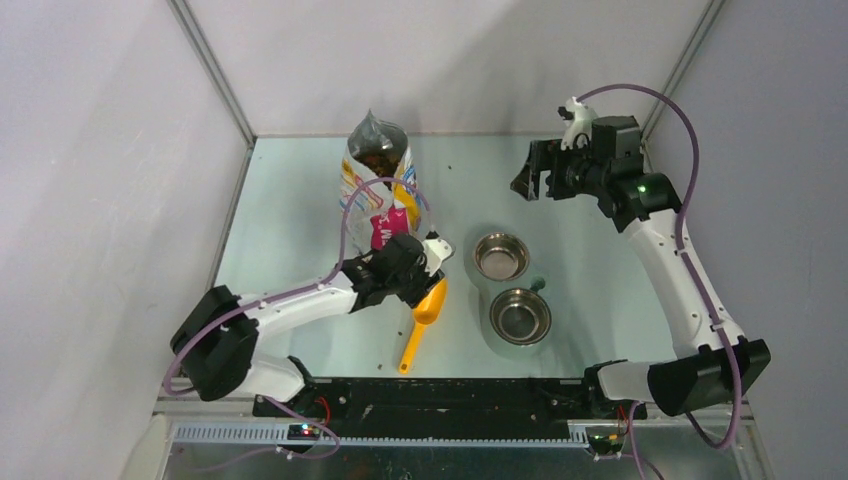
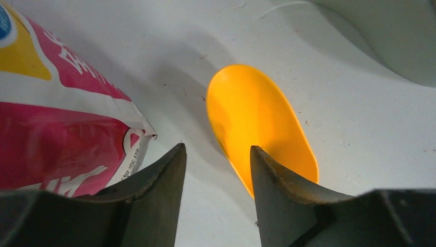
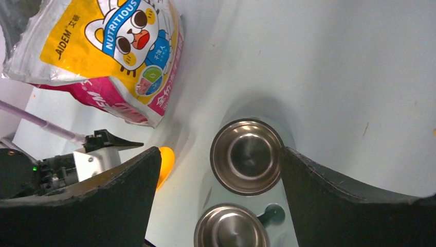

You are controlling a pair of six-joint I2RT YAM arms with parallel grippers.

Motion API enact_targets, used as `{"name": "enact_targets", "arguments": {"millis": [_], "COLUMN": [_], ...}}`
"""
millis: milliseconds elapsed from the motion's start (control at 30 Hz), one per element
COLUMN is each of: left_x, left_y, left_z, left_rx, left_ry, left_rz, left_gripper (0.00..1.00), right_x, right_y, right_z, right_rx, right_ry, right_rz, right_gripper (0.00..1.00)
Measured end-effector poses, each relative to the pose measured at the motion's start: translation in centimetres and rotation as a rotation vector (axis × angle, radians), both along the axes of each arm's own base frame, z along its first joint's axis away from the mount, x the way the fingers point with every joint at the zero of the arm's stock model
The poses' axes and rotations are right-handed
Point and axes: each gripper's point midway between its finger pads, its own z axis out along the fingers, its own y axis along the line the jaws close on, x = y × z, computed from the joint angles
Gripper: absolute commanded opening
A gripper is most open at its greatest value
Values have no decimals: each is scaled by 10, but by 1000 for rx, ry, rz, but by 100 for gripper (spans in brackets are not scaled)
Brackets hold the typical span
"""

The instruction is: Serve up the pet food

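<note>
My left gripper (image 2: 217,149) hangs spread and empty, so I nudge it sideways until the yellow scoop (image 2: 257,118) just ahead sits squarely between its fingers (image 2: 154,190) before clenching.

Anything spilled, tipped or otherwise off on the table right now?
Nothing stands out. The bag stands open at the back with pet food showing inside, none seen loose on the table. The yellow scoop lies empty beside the bag, and the far bowl and near bowl sit empty in their stand.

"AIDEM" brand name, "NUTRITIOUS" on blue band, both on printed bag (image 3: 103,51)
</note>
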Motion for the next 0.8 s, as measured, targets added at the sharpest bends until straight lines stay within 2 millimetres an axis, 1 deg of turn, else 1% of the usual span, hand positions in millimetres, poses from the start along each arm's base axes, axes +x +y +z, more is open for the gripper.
{"name": "enact_targets", "arguments": {"millis": [67, 100, 167, 200, 233, 267, 300, 333, 367, 467, 533, 567, 633, 700, 800], "left_x": [0, -1, -4, -5, -8, -10, -11, -13, -14, -13, -14, -15, -14, -7, 12], "left_y": [3, 6, 12, 14, 16, 17, 16, 14, 11, -3, -9, -14, -19, -26, -37], "left_z": [-9, -16, -33, -40, -47, -52, -53, -53, -51, -38, -29, -19, -7, 18, 63], "left_rx": [21, 39, 91, 111, 132, 146, 145, 138, 129, 76, 50, 24, -8, -64, -157], "left_ry": [21, 42, 97, 120, 146, 170, 183, 198, 207, 224, 230, 231, 223, 190, 110], "left_rz": [39, 62, 100, 114, 124, 134, 138, 139, 136, 107, 87, 62, 43, 0, -45], "left_gripper": [48, 46, 39, 32, 27, 17, 13, 4, 2, 0, 0, 0, 0, 0, 0], "right_x": [-2, -2, -3, -4, -4, -5, -5, -5, -4, -5, -5, -5, -5, -4, 1], "right_y": [-6, -10, -16, -18, -20, -22, -23, -25, -25, -27, -27, -27, -27, -28, -27], "right_z": [-3, -5, -10, -13, -15, -17, -18, -19, -18, -17, -16, -16, -15, -12, -1], "right_rx": [8, 12, 18, 22, 27, 30, 33, 36, 37, 41, 43, 43, 43, 43, 44], "right_ry": [10, 18, 34, 44, 52, 59, 64, 67, 66, 63, 62, 62, 61, 54, 26], "right_rz": [-23, -37, -58, -66, -73, -82, -88, -93, -95, -99, -100, -99, -99, -100, -99], "right_gripper": [86, 86, 85, 85, 85, 85, 84, 84, 84, 84, 83, 83, 83, 82, 82]}}
